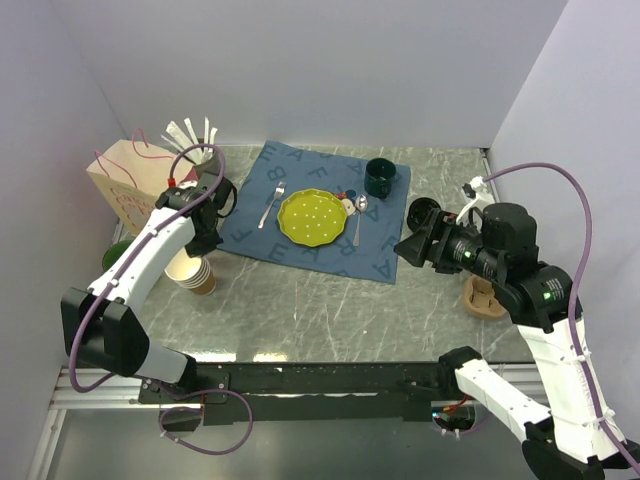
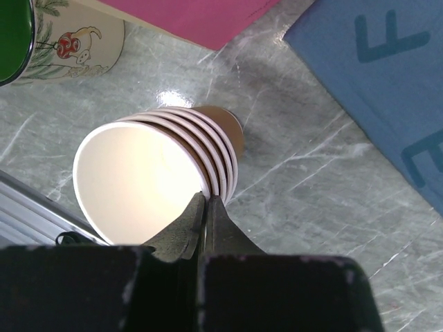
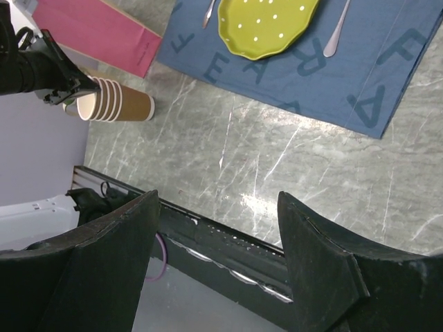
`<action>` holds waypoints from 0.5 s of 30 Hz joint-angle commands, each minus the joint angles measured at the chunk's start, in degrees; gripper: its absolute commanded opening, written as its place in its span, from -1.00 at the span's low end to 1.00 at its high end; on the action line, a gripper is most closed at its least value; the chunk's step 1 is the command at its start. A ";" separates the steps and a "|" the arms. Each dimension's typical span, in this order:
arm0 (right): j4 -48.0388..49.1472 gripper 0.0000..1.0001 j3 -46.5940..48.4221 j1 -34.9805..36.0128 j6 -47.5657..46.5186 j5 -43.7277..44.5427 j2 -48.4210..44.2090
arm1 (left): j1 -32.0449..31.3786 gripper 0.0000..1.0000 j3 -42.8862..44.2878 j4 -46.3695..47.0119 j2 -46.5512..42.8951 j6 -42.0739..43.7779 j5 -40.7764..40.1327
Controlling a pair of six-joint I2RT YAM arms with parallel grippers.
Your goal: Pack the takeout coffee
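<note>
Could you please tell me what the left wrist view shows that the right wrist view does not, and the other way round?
Only the left wrist view shows a cartoon-printed mug at the top left. Only the right wrist view shows the yellow-green plate, a spoon and the open right claw. Both show the stacked paper cups with the left claw shut on their rim, the pink bag, the blue cloth and the marble table.

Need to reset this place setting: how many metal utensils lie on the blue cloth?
2. A fork lies left of the yellow-green plate, a spoon right of it, both on the blue cloth; none appears hidden.
</note>
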 commanded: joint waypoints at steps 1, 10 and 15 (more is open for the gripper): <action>3.25 0.54 -0.35 -0.18 0.32 -0.69 -0.01 | 0.22 -0.96 1.13 -0.23 -0.79 3.59 1.55; 7.20 0.53 -3.86 -0.18 3.48 -4.20 0.43 | 0.13 -0.84 2.19 0.65 -1.31 7.11 6.04; 8.09 0.53 -3.95 -0.26 4.02 -4.91 1.05 | 0.22 -0.98 0.69 1.35 -1.31 8.34 7.35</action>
